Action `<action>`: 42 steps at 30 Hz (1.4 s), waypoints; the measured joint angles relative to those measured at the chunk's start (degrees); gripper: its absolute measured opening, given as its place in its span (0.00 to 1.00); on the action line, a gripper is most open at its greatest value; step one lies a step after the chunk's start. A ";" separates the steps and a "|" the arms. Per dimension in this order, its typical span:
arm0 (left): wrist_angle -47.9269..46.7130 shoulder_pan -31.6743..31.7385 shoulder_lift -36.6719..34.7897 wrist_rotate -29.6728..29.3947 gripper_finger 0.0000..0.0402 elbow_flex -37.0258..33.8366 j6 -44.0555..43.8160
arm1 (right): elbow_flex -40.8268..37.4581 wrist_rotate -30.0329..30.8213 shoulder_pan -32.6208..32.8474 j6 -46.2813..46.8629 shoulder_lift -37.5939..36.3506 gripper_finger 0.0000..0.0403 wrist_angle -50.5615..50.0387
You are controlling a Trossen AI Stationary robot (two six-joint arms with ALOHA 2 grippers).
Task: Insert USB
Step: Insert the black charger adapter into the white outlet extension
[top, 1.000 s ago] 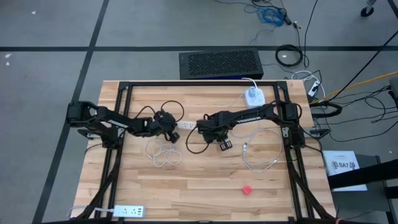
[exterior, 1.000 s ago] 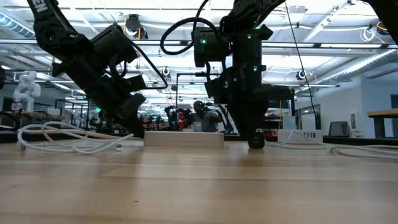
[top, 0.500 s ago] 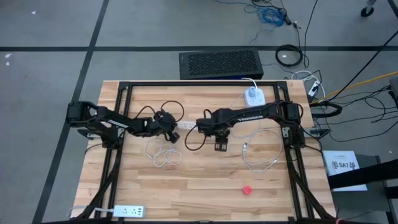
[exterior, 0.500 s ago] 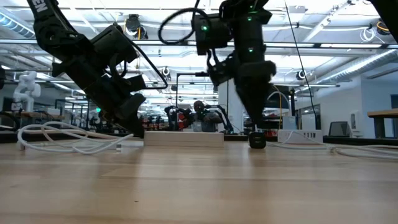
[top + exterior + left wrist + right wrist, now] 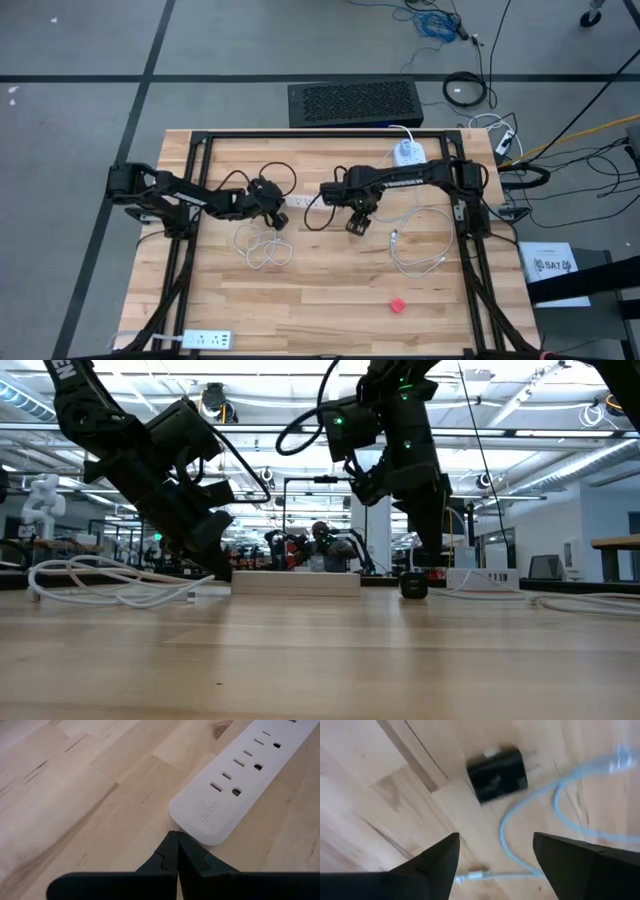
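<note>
A white power strip (image 5: 298, 201) lies flat at the table's middle. My left gripper (image 5: 176, 836) is shut, with its tips at the strip's rounded end (image 5: 200, 827). A small black plug block (image 5: 497, 774) lies on the wood to the right of the strip (image 5: 295, 582). My right gripper (image 5: 495, 840) hangs open above the block (image 5: 413, 586), pointing down, with nothing between its fingers. A white USB cable (image 5: 520, 820) curves past the block. My left gripper's shut fingertips (image 5: 172, 845) stand at the corner of the power strip's rounded end (image 5: 186, 831), slanting down from the table's left. I cannot tell whether they touch it. The strip lies flat on the table.
A loose white cable coil (image 5: 262, 245) lies near the left gripper, and a long white cable loop (image 5: 415, 250) lies to the right. A white adapter (image 5: 406, 153) sits at the far edge, a red piece (image 5: 397, 304) near the front, and a second strip (image 5: 205, 339) at the front left.
My right gripper has opened and let go of the black block, which stays on the table. It has risen clear of the block and rolled about its own axis. The left arm has kept still.
</note>
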 joint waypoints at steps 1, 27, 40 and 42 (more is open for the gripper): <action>0.00 0.00 0.00 0.08 0.00 0.00 0.00 | 0.00 -0.32 -0.21 1.20 0.00 0.61 -0.69; 0.00 0.00 0.00 0.10 0.00 0.02 3.22 | -39.69 13.15 13.38 5.98 -28.43 0.28 40.68; 0.02 -0.02 0.00 -0.14 0.00 0.02 3.41 | -28.34 13.38 8.57 -57.37 -26.23 0.30 36.39; 0.02 -0.04 0.00 -0.32 0.00 0.04 3.43 | -27.30 15.84 8.52 -63.68 -24.75 0.34 34.66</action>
